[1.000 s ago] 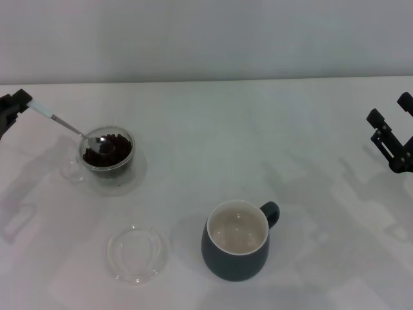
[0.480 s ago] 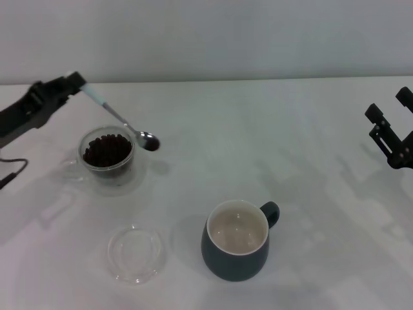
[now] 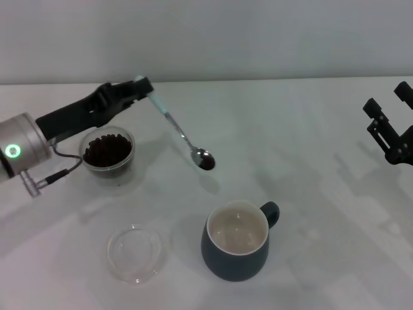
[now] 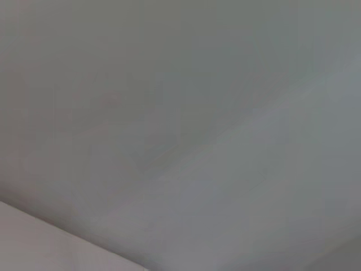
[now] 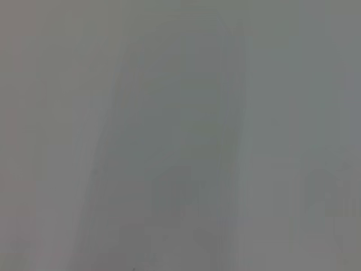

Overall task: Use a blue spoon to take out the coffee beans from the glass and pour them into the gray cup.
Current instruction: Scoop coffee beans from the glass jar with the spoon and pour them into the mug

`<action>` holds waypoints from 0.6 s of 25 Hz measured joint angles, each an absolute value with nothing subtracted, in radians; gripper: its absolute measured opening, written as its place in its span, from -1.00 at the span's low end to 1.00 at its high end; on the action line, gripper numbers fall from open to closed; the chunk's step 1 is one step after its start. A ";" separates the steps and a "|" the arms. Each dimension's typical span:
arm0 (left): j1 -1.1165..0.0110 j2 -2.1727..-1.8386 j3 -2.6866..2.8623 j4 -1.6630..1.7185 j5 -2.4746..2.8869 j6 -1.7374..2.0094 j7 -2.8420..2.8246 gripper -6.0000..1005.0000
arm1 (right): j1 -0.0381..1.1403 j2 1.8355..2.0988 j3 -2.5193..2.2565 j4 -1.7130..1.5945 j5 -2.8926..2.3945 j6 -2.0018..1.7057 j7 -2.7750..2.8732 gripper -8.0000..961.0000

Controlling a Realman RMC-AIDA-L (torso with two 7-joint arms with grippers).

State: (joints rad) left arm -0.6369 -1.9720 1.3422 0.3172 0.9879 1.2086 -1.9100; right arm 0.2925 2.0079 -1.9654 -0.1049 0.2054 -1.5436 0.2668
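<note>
Pale-blue handle of the blue spoon [image 3: 181, 134] pinched in left gripper [image 3: 143, 85], bowl carrying coffee beans [image 3: 206, 163] in the air between glass [image 3: 107, 155] and gray cup [image 3: 237, 240] | glass holds more beans | right gripper [image 3: 389, 119] parked at table's right edge, fingers spread, holding nothing

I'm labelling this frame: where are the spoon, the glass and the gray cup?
spoon [image 3: 205, 159], head view, on its metal bowl.
glass [image 3: 122, 169], head view, on its clear side wall.
gray cup [image 3: 226, 263], head view, on its dark outer wall.
</note>
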 joint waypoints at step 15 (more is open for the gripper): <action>-0.654 -2.001 1.344 0.319 1.027 1.336 -1.937 -0.73 | 0.287 2.008 -1.968 -0.103 0.206 -1.542 0.275 0.27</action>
